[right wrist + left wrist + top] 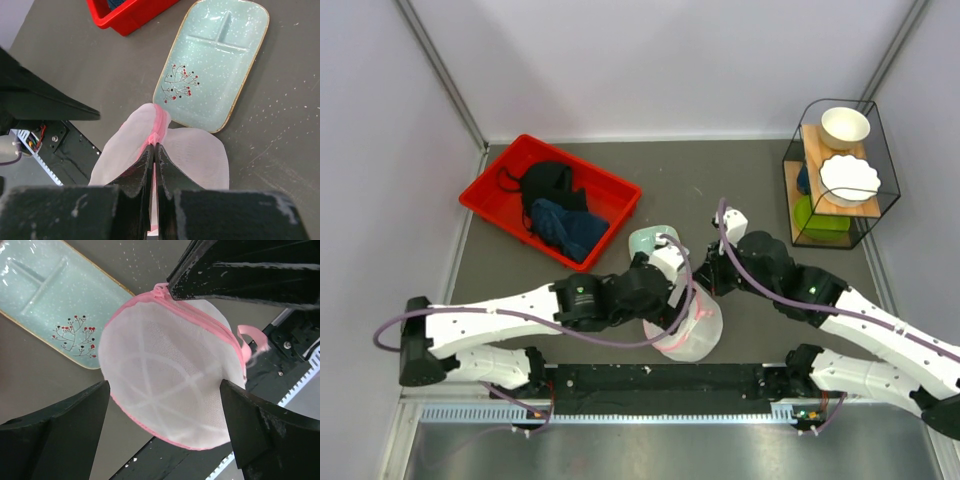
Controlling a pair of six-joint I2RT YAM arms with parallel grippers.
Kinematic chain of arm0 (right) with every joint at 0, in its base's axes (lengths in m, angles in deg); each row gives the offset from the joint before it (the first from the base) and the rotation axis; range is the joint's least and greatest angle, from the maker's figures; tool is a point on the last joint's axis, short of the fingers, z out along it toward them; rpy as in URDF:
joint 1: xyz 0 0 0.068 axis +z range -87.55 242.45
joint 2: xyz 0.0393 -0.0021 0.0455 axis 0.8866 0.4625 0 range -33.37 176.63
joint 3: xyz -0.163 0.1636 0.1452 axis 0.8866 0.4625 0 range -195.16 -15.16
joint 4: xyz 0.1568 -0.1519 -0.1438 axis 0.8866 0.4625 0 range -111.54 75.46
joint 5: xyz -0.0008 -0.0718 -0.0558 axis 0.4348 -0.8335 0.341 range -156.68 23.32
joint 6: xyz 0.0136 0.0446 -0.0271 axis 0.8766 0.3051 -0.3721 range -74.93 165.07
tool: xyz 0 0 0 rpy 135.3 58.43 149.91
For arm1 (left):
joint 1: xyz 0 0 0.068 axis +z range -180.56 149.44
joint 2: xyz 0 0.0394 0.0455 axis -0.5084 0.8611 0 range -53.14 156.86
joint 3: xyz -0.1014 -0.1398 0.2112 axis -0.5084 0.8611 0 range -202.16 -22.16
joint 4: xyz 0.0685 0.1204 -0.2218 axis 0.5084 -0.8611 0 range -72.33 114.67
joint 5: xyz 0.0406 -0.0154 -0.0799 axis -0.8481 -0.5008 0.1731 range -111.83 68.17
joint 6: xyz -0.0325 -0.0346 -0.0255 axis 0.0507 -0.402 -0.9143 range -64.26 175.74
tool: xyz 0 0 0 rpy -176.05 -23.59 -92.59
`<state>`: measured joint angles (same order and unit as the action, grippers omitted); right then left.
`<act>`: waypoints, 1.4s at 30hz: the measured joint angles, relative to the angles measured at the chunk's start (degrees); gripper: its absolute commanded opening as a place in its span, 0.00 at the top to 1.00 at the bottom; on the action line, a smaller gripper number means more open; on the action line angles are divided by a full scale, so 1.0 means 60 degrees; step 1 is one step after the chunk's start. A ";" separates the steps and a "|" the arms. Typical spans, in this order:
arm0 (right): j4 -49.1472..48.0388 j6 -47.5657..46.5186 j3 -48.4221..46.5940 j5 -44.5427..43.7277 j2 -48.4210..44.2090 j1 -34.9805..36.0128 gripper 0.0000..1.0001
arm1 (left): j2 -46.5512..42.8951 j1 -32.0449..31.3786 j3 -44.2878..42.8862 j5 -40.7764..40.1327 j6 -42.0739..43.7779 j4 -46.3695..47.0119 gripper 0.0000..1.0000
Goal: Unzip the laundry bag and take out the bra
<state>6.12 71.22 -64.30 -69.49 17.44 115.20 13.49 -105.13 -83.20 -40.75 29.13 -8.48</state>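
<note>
Laundry bag (688, 330) is hanging from the right tool above the counter (720, 190) at the middle of the near edge, just beside the mint tray (215, 65), which is lying toward the far side. Right tool (155, 148) is pinching the bag's pink trim (159, 125) at the top, jaws narrowed onto the fabric. Left tool (165, 390) is hovering wide, its fingers (60, 425) flanking the round mesh face; contact is not discernible. Mesh is hiding the contents. Red bin (515, 205) is standing by the far left corner.
</note>
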 measured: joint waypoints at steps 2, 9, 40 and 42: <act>0.0004 0.0007 0.0000 -0.0015 -0.0029 0.0000 1.00 | 0.0576 0.0000 -0.0142 -0.0066 -0.0262 0.0047 0.05; 0.0040 0.0087 0.0000 -0.0040 -0.0029 0.0000 1.00 | 0.0652 0.0000 -0.0149 -0.0302 -0.0991 0.0565 0.08; 0.1100 0.0681 -0.0506 -0.1351 0.0324 -0.0412 1.00 | 0.2073 -0.0091 -0.0273 -0.1155 -0.3541 0.1872 0.58; 0.1115 0.0674 -0.0506 -0.1322 0.0324 -0.0521 1.00 | 0.2084 -0.0091 -0.0273 -0.1271 -0.3519 0.1796 0.72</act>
<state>12.81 75.27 -67.34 -77.42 19.38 112.08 25.99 -105.67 -84.84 -48.38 8.02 2.30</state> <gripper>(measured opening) 0.006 0.458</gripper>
